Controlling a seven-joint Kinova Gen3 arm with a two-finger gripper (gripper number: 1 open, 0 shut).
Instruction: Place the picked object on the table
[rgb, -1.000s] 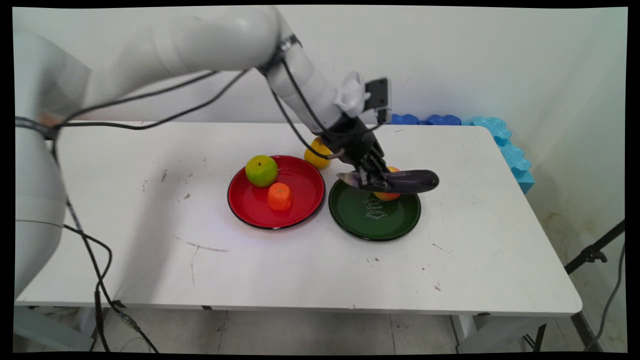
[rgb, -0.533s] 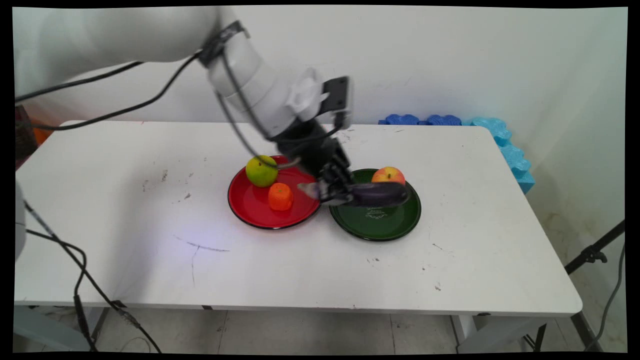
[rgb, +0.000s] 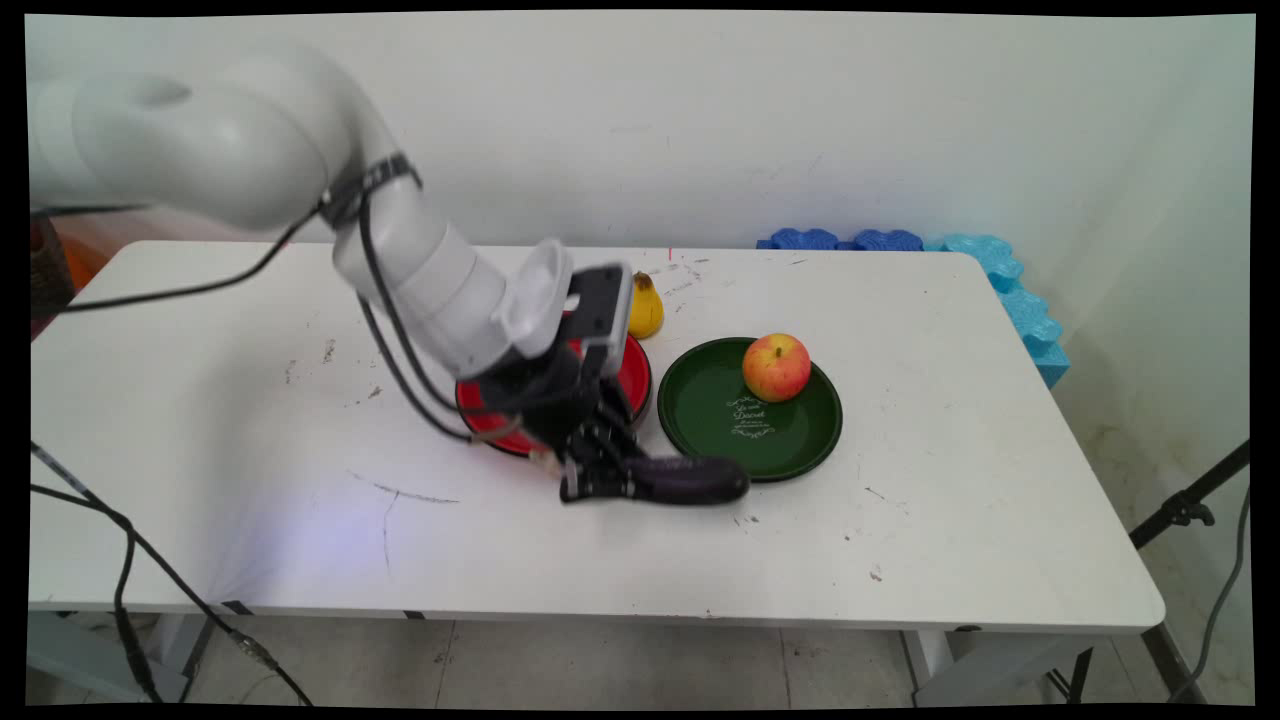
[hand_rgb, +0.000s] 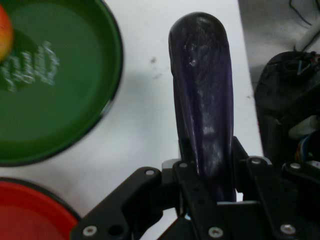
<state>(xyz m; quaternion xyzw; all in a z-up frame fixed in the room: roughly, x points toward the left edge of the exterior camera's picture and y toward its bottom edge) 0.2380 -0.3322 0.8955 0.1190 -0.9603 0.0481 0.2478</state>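
Note:
My gripper is shut on a dark purple eggplant, over the white table in front of the two plates. In the hand view the eggplant runs lengthwise up from between the fingers. The green plate lies just behind and right of it, with a red-yellow apple on its far side. The red plate is mostly hidden behind my wrist, and whatever lies on it is hidden too. In the hand view the green plate is at the upper left and the red plate at the lower left.
A yellow fruit lies on the table behind the red plate. Blue foam pieces line the table's far right corner and right edge. Black cables hang from the arm at the left.
The arm has swung left and toward the near side, carrying the eggplant from above the green plate to over the table in front of the plates. The apple is now uncovered.

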